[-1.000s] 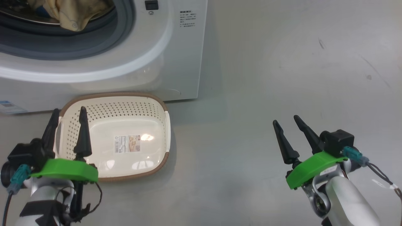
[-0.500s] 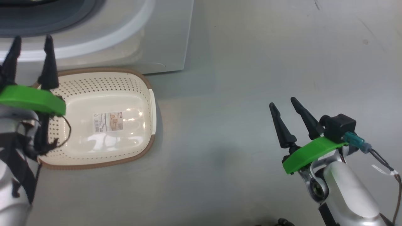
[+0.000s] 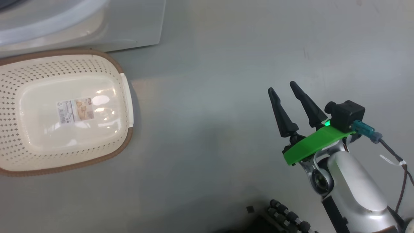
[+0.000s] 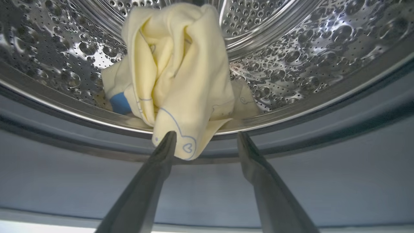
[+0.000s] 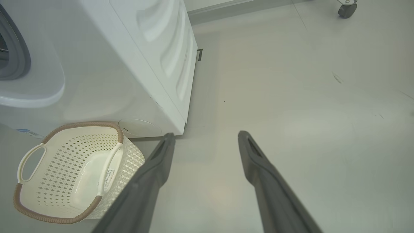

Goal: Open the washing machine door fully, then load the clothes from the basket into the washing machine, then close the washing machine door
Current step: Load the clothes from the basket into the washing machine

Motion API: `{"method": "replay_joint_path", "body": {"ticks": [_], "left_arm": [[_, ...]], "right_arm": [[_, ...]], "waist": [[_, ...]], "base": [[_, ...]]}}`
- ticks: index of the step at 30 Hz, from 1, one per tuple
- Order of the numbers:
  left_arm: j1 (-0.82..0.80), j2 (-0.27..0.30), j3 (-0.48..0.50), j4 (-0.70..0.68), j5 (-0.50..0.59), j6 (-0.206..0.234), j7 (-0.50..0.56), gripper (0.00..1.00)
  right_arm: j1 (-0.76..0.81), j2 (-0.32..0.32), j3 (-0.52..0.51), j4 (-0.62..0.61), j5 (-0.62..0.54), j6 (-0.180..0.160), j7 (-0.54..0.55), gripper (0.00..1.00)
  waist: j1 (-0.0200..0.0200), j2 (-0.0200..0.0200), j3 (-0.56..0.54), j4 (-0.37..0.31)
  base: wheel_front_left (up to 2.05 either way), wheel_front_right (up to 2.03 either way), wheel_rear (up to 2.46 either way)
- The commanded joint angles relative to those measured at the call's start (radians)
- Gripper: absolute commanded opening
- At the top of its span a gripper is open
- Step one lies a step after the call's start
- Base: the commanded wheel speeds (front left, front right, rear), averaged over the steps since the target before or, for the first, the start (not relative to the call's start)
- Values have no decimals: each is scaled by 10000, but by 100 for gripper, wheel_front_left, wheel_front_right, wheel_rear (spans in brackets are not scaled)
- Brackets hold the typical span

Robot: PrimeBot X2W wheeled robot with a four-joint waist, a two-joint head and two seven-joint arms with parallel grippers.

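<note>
Head view has swung right since a second ago: basket empty on the floor, right gripper and left gripper both spread and empty, the left facing the clothes in the drum, one corner over its lip, so tuck it before you close the door.

Floor: smooth, pale grey and slightly glossy, with a few faint dark scuffs. The washing machine stands directly on it. The basket sits upright just in front of the machine's base, label sticker showing on its bottom. A dark caster wheel rests on the floor well apart from both.
</note>
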Motion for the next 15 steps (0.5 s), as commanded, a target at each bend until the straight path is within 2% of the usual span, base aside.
{"method": "replay_joint_path", "body": {"ticks": [1,4,15], "left_arm": [[-560,704,76,40,-62,-56,513,100],[-1143,961,-249,449,16,-60,1236,100],[-2563,1341,-762,1752,719,59,1210,100]], "right_arm": [[9,-12,212,-261,94,2,-97,100],[-109,-12,320,-291,198,2,-97,100],[-278,-12,645,-336,674,2,-97,100]], "waist": [[-2,0,232,-220],[-2,0,397,-353],[-2,0,657,-707]], "base": [[0,0,0],[0,0,0],[0,0,0]]}}
